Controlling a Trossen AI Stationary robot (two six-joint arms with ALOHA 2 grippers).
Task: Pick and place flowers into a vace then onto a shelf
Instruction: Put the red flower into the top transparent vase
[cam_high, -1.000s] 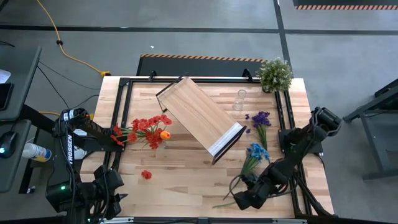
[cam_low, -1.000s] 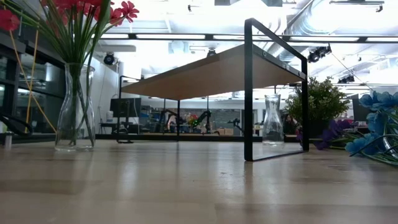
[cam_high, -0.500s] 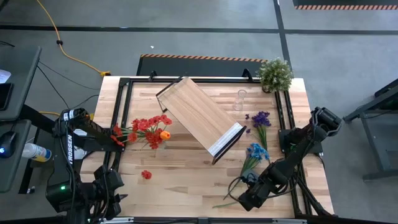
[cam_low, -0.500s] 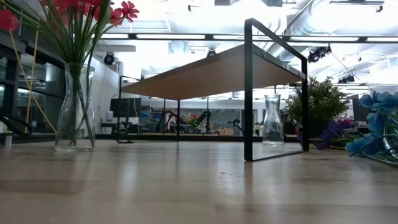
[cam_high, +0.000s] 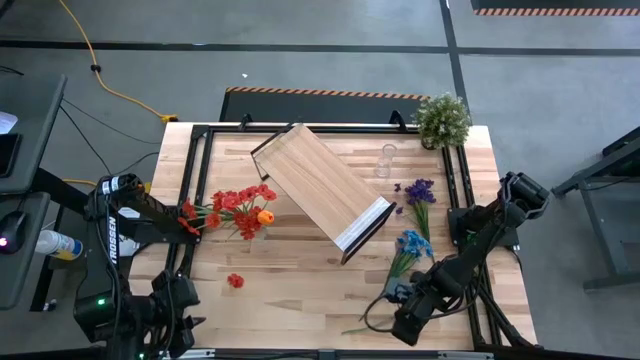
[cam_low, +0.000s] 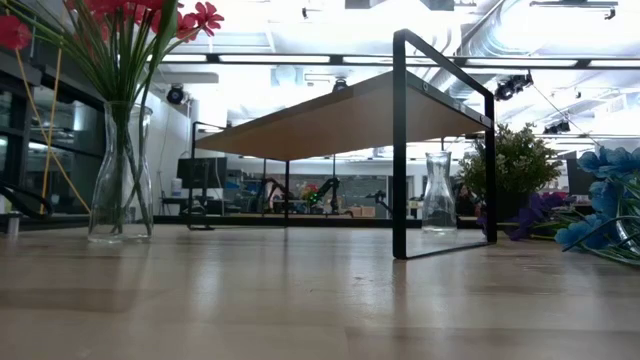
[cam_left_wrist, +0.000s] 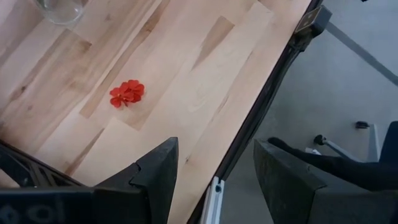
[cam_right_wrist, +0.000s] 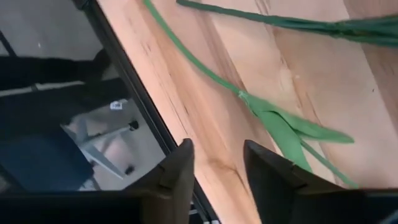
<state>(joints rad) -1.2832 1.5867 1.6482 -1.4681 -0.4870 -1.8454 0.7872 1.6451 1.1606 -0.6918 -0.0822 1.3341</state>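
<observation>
The right hand (cam_high: 400, 322) sits low at the near right corner of the table (cam_high: 300, 280), its fingers (cam_right_wrist: 174, 171) a small way apart with nothing between them. A long green stem (cam_right_wrist: 273, 118) with a leaf lies flat on the wood just ahead of it, so the step in hand looks like picking up the next flower. That stem is separate from the blue flowers (cam_high: 410, 243), which lie loose on the table beside the purple ones (cam_high: 418, 190).

The next move calls for lowering the fingers around the thin stem and closing on it, then carrying it to the empty glass vase (cam_high: 385, 160) standing beyond the shelf (cam_high: 320, 185).

A second vase (cam_low: 120, 170) already holds red flowers (cam_high: 235, 205). The left hand (cam_high: 175, 310) waits at the near left corner, half open and empty, above a stray red bloom (cam_left_wrist: 127, 93).
</observation>
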